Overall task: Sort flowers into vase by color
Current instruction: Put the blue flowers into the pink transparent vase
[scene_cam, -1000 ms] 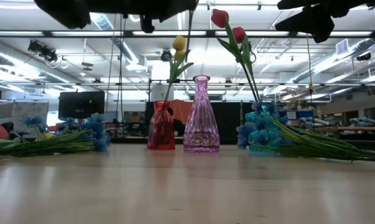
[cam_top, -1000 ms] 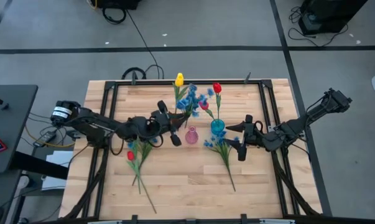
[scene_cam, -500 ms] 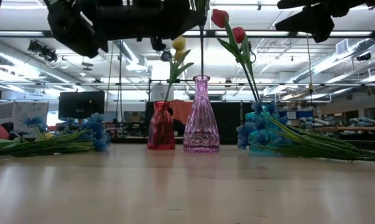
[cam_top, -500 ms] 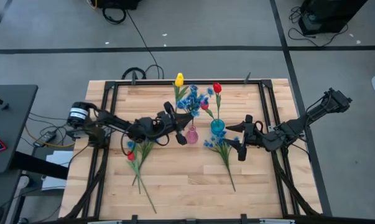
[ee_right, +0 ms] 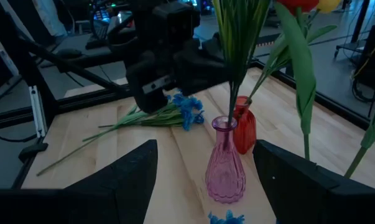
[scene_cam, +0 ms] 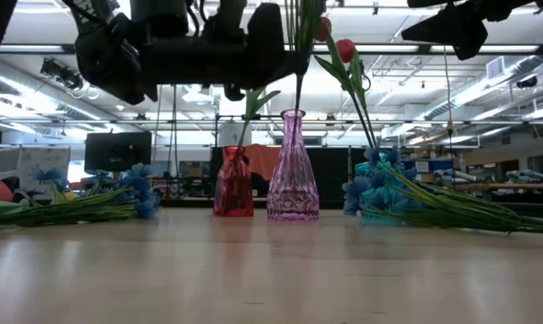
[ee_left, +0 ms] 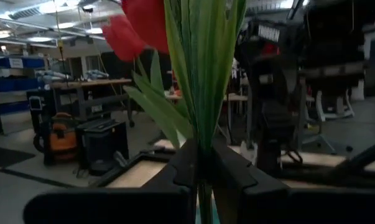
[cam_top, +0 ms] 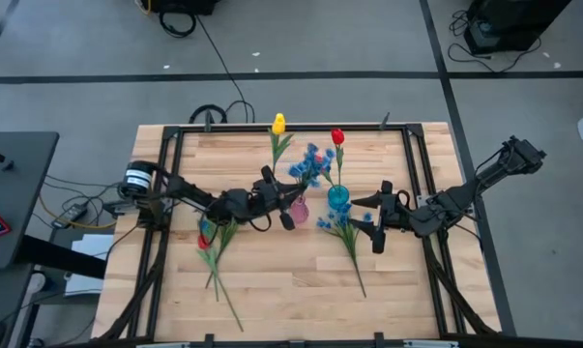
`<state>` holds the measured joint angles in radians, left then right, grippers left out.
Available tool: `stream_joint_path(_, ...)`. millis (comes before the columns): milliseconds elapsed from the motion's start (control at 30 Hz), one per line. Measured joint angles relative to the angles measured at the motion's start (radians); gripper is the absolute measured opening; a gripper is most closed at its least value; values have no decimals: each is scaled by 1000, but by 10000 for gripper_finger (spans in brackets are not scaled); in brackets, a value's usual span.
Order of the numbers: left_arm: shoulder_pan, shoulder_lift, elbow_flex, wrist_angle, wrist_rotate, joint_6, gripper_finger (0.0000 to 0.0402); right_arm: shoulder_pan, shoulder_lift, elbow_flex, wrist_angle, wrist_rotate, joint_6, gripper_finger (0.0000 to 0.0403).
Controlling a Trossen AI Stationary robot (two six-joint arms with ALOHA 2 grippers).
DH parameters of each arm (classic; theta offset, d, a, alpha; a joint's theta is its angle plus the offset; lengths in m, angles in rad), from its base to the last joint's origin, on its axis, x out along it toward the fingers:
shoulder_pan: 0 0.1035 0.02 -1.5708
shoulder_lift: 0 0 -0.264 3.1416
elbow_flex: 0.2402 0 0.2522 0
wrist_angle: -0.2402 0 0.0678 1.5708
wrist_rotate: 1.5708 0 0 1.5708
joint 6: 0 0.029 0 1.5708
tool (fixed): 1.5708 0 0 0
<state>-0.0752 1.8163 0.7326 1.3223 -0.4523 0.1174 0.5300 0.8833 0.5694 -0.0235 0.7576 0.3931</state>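
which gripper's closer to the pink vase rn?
Left. The left gripper is right above the pink vase, jaws shut on a bunch of blue flowers whose stems reach its neck. The right gripper waits beyond the blue vase, jaws open.

no words, no numbers, no brand names, no signs could be read in any picture, small white labels in the room behind the table were too tiny and blurry to make out
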Motion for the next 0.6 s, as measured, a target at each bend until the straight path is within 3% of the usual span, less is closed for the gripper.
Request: stream_joint_path(600, -58, 4, 0, -167, -147, -103, 45, 2, 0, 0, -3, -18, -2, 276)
